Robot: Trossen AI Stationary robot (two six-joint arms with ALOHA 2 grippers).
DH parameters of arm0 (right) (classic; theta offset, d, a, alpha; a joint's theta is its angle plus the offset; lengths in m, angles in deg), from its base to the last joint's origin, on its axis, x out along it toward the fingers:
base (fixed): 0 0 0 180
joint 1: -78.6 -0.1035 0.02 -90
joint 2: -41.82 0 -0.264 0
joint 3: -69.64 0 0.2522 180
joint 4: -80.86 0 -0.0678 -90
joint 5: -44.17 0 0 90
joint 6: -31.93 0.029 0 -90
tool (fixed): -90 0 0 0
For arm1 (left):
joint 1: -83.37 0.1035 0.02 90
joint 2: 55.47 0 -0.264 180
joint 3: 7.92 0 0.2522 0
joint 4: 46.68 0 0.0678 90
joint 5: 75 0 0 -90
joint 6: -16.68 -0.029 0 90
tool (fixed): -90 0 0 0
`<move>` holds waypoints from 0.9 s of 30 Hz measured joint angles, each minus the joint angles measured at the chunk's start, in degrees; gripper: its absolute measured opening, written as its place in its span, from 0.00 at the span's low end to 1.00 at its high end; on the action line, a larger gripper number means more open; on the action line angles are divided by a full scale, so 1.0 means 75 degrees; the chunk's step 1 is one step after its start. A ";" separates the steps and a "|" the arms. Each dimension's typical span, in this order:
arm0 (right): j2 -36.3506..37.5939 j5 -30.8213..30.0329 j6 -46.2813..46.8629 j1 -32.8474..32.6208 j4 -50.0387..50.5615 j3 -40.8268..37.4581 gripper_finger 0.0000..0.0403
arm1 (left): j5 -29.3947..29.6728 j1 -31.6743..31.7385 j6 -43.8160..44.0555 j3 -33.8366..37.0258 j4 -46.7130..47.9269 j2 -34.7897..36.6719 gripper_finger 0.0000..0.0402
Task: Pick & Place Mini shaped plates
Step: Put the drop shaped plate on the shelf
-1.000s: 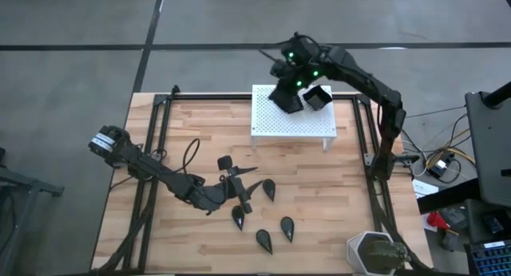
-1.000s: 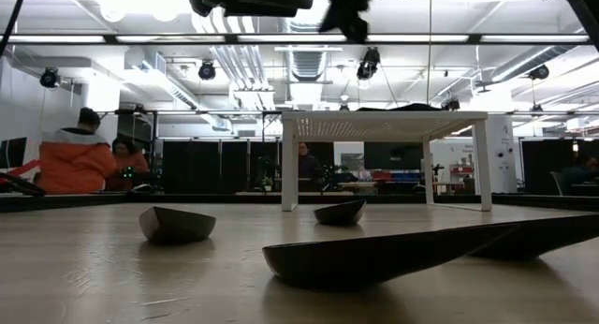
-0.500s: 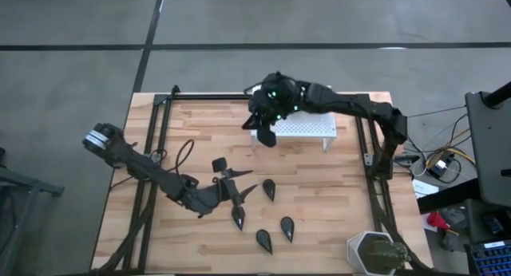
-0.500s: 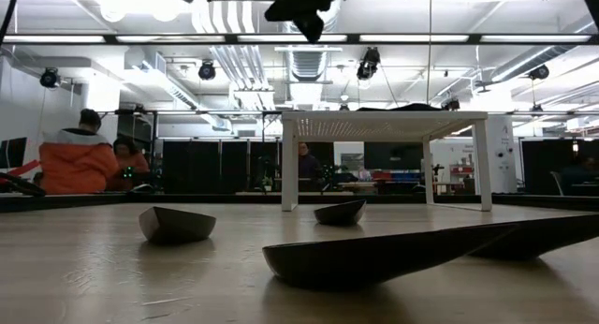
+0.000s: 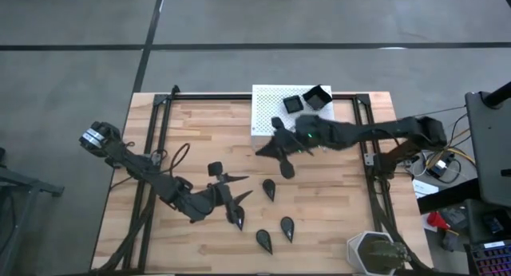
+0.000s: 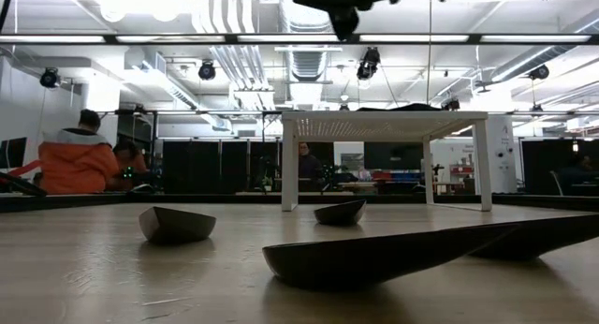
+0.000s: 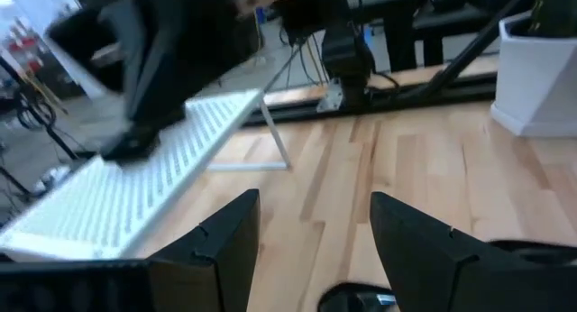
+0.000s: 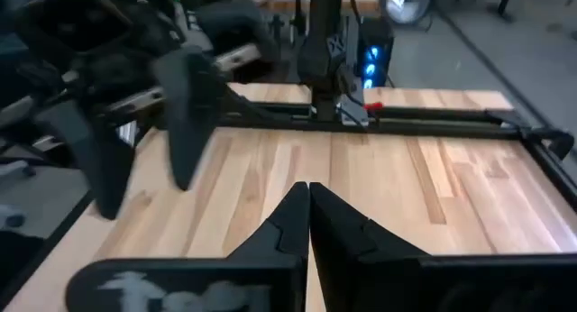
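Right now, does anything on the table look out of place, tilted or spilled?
Nothing stands out. Two square plates sit on the white stand, the teardrop plates lie loose on the table, and the plant pot stands upright at the corner.

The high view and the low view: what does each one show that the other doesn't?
Only the high view shows the two square plates on top of the white stand, the left gripper open over the teardrop plates, and the white pot at the table's corner. Only the low view shows the room behind, with a person in an orange jacket. Both show the stand, teardrop plates and wooden table.
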 joint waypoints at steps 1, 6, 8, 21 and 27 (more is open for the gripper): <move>0.0138 -0.0214 -0.0013 -0.0140 -0.0335 -0.0343 0.02 | -0.0001 0.0000 0.0171 0.0000 0.0121 -0.0002 0.51; 0.0673 -0.1128 0.0079 -0.0816 -0.1562 -0.1710 0.02 | -0.0189 0.0000 0.1355 0.0006 0.0710 -0.0003 0.51; 0.0784 -0.1329 -0.0027 -0.1056 -0.2070 -0.2146 0.02 | -0.0401 0.0000 0.1932 0.0006 0.1020 -0.0003 0.51; 0.0804 -0.1702 0.0986 -0.2033 -0.3325 -0.3332 0.02 | -0.0647 0.0000 0.5456 0.0004 0.2325 -0.0003 0.51; 0.0795 -0.1704 0.0921 -0.2454 -0.3325 -0.3464 0.02 | -0.1350 -0.0055 0.6321 0.0127 0.2339 -0.0007 0.51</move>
